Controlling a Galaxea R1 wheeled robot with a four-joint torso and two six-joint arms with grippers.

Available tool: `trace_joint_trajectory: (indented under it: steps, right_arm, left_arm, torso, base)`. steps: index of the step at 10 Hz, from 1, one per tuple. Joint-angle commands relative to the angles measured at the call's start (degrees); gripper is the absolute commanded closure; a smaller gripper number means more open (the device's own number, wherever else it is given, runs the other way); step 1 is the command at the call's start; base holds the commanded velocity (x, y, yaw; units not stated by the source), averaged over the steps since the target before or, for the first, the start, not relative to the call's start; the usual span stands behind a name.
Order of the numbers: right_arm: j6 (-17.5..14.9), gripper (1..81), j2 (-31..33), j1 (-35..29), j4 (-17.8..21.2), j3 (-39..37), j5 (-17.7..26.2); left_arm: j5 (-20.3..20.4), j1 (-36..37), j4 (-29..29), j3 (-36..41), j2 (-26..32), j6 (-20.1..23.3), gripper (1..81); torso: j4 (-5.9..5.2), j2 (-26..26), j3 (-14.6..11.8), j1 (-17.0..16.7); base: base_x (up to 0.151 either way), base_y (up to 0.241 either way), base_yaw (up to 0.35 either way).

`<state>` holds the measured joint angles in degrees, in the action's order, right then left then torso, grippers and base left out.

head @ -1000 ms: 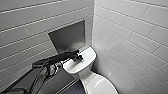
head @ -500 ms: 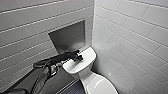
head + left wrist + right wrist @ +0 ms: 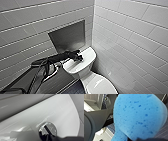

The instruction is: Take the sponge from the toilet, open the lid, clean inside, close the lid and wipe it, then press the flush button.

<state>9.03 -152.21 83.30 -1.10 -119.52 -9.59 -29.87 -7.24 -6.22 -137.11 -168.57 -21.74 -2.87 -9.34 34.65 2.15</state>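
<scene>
Left gripper [image 3: 79, 58]: touching flush button [image 3: 48, 129] on toilet tank [image 3: 86, 63] top; cannot tell jaws' state.
Right gripper [image 3: 140, 139]: jaws clamping sponge [image 3: 139, 116], broad lobe pointing away.

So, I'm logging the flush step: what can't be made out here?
Flush button: left wrist view, partly covered by the left gripper; pressed or not, unclear.
Sponge: right wrist view, cut off by the edges.
Lid: head view, cut off by the bottom edge.
</scene>
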Motion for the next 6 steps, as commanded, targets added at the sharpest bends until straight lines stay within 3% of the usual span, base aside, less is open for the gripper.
trace_joint_trajectory:
  steps: [1, 6]
  right_arm:
    - [-0.07, 81.1, 0.92, 0.16, 0.39, 0.87, 4.06]
    - [-0.07, 81.1, 0.83, 0.08, 0.31, 0.87, 3.97]
  left_arm:
    - [-3.09, 13.08, -3.28, 15.61, 8.40, -2.69, 81.1]
    - [-2.83, 11.24, -2.66, 37.69, 23.61, -5.42, 81.1]
  torso:
    - [0.00, 0.00, 0.00, 0.00]
    - [0.00, 0.00, 0.00, 0.00]
  base:
    - [0.000, 0.000, 0.000]
    - [0.000, 0.000, 0.000]
